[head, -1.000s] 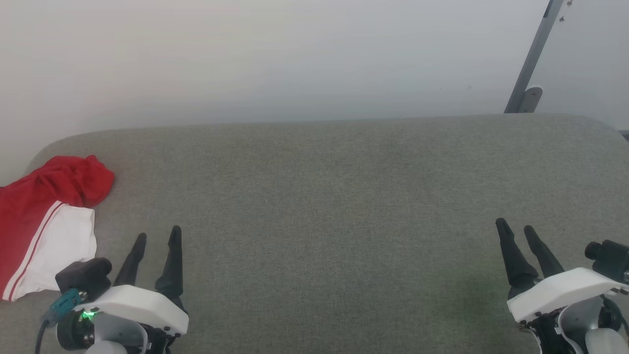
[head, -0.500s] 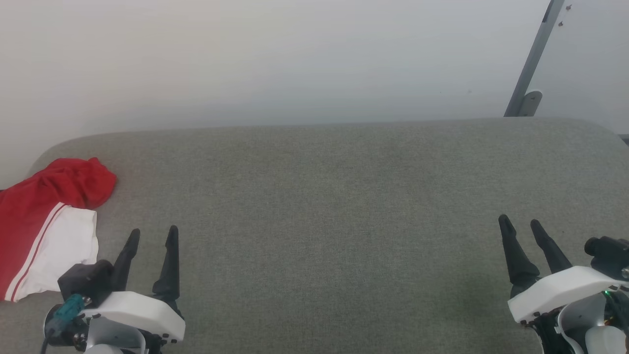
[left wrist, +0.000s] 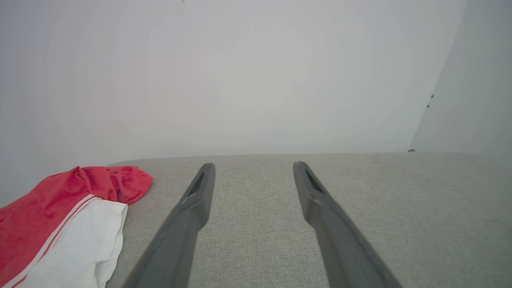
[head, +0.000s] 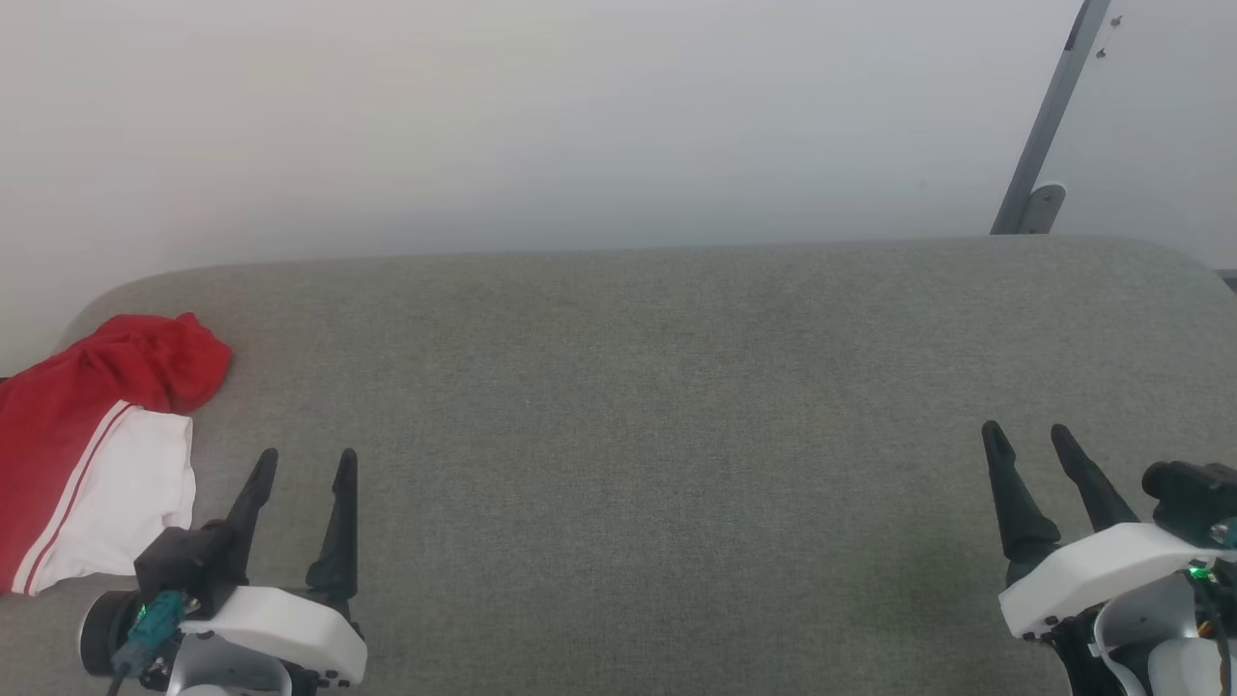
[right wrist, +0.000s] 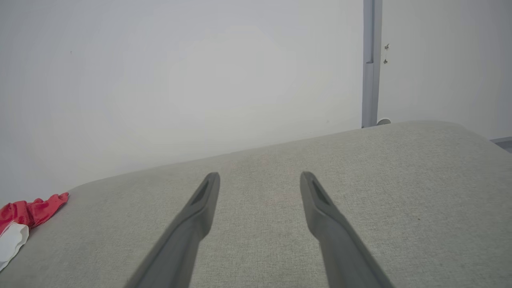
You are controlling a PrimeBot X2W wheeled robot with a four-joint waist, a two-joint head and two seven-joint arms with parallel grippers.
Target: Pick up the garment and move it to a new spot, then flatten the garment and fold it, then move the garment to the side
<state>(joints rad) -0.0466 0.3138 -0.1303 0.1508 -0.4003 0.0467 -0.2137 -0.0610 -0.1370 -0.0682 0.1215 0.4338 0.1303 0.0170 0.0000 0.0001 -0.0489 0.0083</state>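
The garment [head: 87, 435] is a crumpled red jersey with a white panel and red-striped trim, lying at the far left of the grey cushioned surface [head: 657, 387]; it runs off the head view's left edge. It also lies at the lower left of the left wrist view, garment [left wrist: 60, 216], and at the far left edge of the right wrist view, garment [right wrist: 24, 216]. My left gripper [head: 306, 456] is open just right of the garment, apart from it, nothing between its fingers [left wrist: 200, 192]. My right gripper [head: 1026, 432] is open and empty at the lower right, far from the garment.
A pale wall rises behind the surface. A grey metal bar [head: 1049, 116] with a round foot leans against the wall at the back right, also seen as the grey bar [right wrist: 371, 64]. The surface's rounded back corners curve down at left and right.
The left gripper's wrist has rolled, its dark camera block swinging lower and right. The whole head view has shifted a little downward. The garment lies as before.
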